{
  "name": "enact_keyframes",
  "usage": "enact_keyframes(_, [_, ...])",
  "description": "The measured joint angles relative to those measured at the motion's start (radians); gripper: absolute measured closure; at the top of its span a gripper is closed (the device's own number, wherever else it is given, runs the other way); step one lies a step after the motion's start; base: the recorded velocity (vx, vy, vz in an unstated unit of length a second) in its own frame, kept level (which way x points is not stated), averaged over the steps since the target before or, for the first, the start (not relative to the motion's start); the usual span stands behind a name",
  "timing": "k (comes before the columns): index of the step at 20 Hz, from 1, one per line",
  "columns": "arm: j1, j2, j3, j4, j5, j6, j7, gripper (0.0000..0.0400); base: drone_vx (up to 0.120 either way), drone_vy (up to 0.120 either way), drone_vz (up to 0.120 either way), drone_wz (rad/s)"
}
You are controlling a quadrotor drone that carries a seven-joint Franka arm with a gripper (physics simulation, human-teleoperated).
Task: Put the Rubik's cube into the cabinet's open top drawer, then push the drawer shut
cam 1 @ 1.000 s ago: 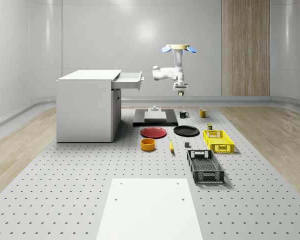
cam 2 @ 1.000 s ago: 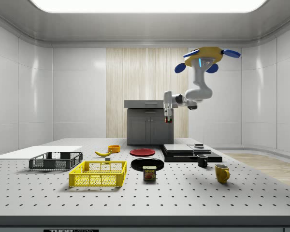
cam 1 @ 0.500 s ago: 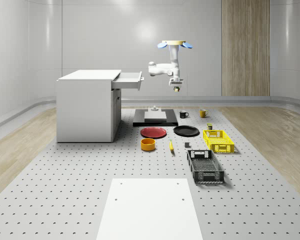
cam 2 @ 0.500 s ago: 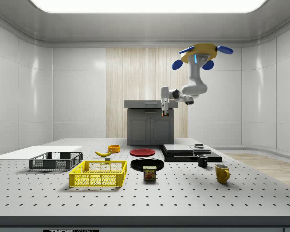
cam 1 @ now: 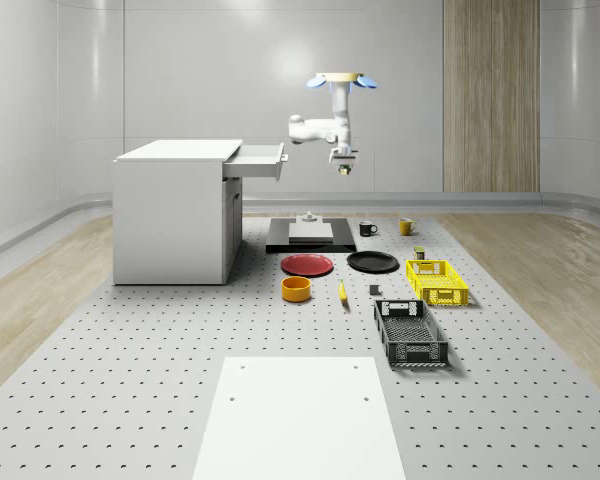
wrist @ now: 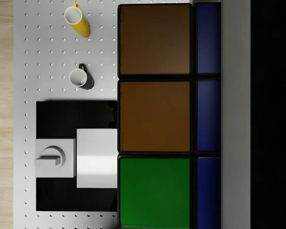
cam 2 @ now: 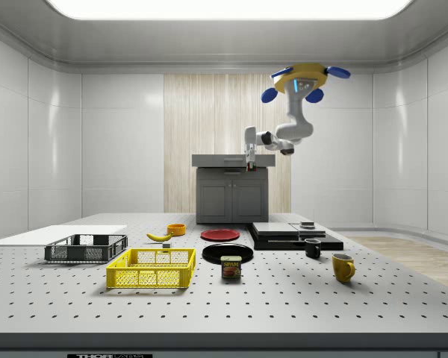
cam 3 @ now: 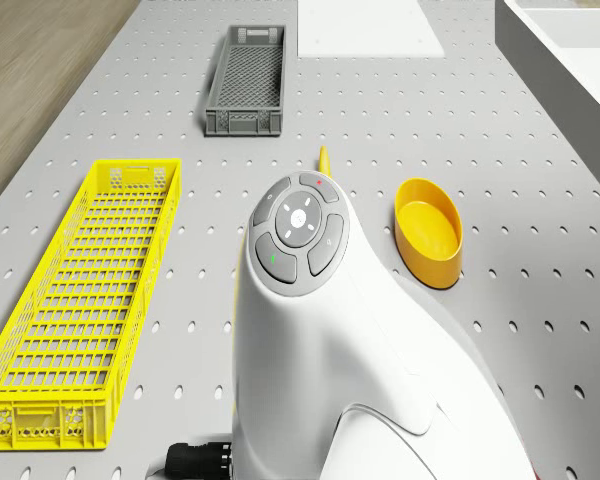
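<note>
I see drone (cam 1: 339,81) hovering high beside cabinet (cam 1: 175,212) — hand (cam 1: 344,170) clamped on Rubik's cube (wrist: 155,114), level with open top drawer (cam 1: 257,161), just off its front, not inside.

The drone (cam 1: 340,81) hovers high above the table's far half, level-bodied. Its arm (cam 1: 325,125) hangs down, elbows sideways, then drops at the wrist, so the gripper (cam 1: 343,170) points straight down, its fingers clamped on the Rubik's cube (wrist: 155,114).
</note>
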Motion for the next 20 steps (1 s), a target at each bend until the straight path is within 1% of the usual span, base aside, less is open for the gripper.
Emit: enact_keyframes(20, [-0.004, -0.021, 0.003, 0.001, 0.008, 0.019, 0.003, 0.0075, 0.0, -0.12, 0.12, 0.0])
